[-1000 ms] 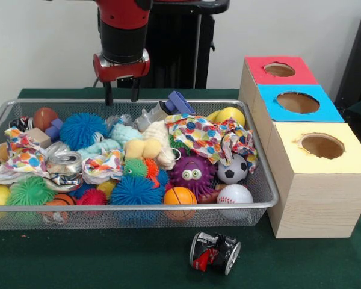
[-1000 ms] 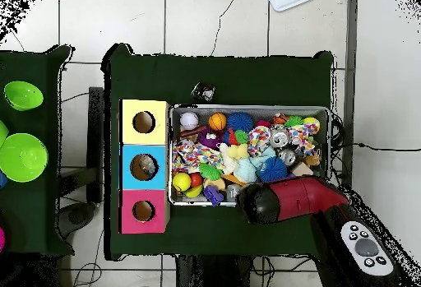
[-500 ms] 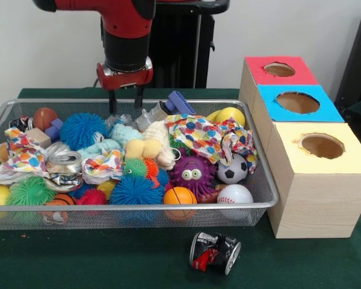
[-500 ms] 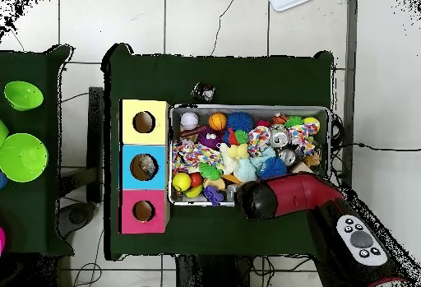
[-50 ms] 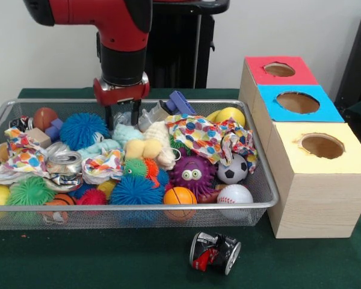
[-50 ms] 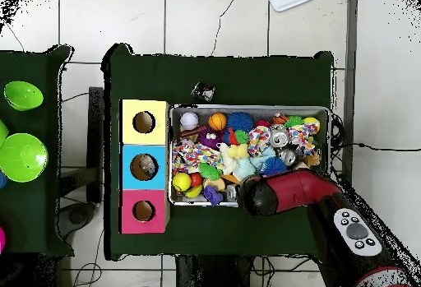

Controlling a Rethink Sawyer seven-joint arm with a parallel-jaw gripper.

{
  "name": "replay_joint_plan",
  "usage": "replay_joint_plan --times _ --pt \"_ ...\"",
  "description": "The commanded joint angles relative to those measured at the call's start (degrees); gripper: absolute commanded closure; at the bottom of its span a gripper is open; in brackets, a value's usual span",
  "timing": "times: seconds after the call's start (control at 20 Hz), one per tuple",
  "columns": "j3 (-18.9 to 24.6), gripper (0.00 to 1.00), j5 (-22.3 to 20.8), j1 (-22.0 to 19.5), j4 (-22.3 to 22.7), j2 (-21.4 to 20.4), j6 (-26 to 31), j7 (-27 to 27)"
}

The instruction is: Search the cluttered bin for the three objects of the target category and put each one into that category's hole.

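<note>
Wire bin (image 5: 253, 180): full of toys, balls, cans. Hand (image 5: 121, 115): low at the bin's back, prongs parted, holding nothing. Blue box (image 6: 144, 167) beside the bin: one item inside; sorting mostly outstanding.

Robotics lab, test-bench setup. My red and black arm (image 5: 117, 36) fixed on black pedestal (image 5: 180, 45), plain white wall behind. Surface (image 5: 108, 259) draped in dark green cloth, standing on white tiled floor (image 6: 205, 25) with loose cables. Below my end effector (image 5: 123, 117): wire mesh bin (image 5: 262, 192) crammed with toys, balls, cans. Off to side of it: three wooden sorting boxes (image 5: 310, 150), tops red, blue, yellow, hole cut in each. Staged experiment props, not household furnishing.
</note>
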Motion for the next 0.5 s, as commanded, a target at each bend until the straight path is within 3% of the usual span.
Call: replay_joint_plan --times 0.05,0.5 --pt "-2.52 0.00 -6.14 -0.08 -5.20 4.95 -2.07 -0.88" --pt "-4.31 0.00 -6.97 0.03 -5.64 6.09 -1.82 0.41"
